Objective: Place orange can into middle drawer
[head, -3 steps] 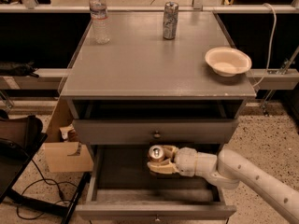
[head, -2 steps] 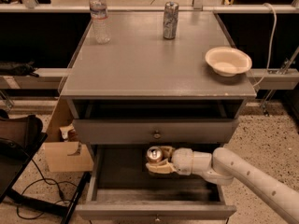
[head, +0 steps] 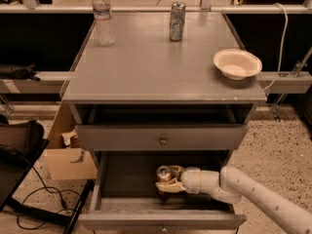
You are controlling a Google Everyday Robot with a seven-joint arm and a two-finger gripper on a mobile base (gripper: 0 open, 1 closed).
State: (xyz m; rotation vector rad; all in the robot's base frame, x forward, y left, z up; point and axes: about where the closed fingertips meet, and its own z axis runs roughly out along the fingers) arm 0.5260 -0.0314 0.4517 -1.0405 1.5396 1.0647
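The orange can [head: 164,174] stands upright inside the open middle drawer [head: 126,179], near its centre, with its silver top showing. My gripper [head: 168,178] reaches in from the right on a white arm and is shut on the can, one finger behind it and one in front. The can's base is low in the drawer, at or just above the dark floor; I cannot tell whether it touches. The drawer's low front panel [head: 161,221] lies just in front of the can.
The upper drawer [head: 161,138] with a round knob is partly open above. On the cabinet top stand a water bottle [head: 103,16], a slim silver can [head: 177,21] and a white bowl [head: 237,63]. A cardboard box [head: 68,160] and cables lie on the floor to the left.
The gripper has moved the can lower, deeper into the middle drawer. Its hold on the can is unchanged.
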